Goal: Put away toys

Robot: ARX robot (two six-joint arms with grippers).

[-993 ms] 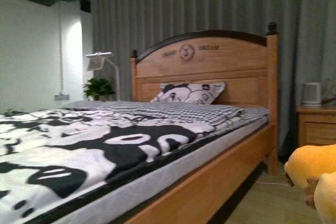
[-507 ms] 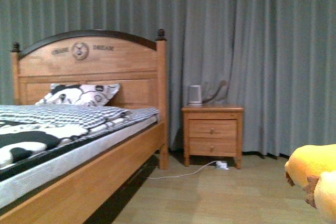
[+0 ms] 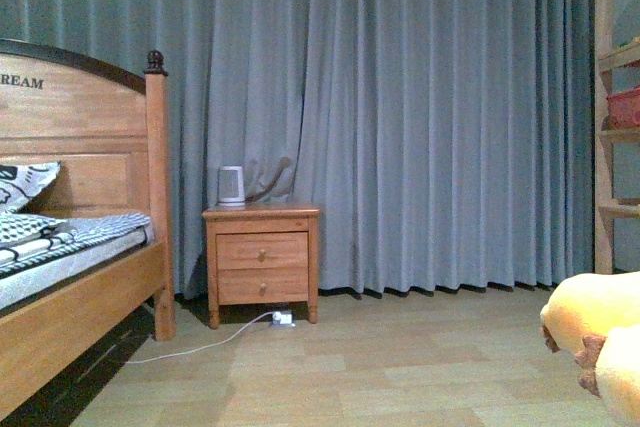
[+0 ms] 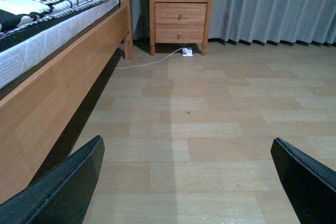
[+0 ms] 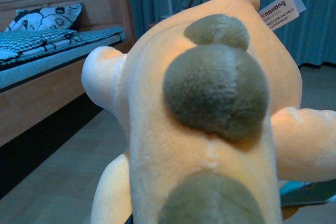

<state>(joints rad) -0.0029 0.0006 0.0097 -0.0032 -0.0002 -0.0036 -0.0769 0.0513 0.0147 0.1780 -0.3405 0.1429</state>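
Observation:
The toy, an orange-yellow plush animal (image 3: 598,325), pokes into the front view's lower right corner, above the wood floor. In the right wrist view the plush animal (image 5: 210,129) fills the picture, showing brownish nubs along its back and a white fabric tag (image 5: 278,10). My right gripper is shut on it, and its fingers are hidden behind the soft body. My left gripper (image 4: 186,187) hangs open over bare floor, its two black fingers (image 4: 63,192) far apart with nothing between them.
A wooden bed (image 3: 70,297) stands at the left with a black-and-white pillow (image 3: 22,185). Beside it is a nightstand (image 3: 262,262) with a white box-like device; a cable and plug strip (image 3: 282,318) lie below. Grey curtains (image 3: 420,117) close the back; a wooden shelf (image 3: 612,127) stands at the right.
The front view has swung right: the bed slid off to the left, and the nightstand, then the shelf, came into view. The plush stays in the lower right corner.

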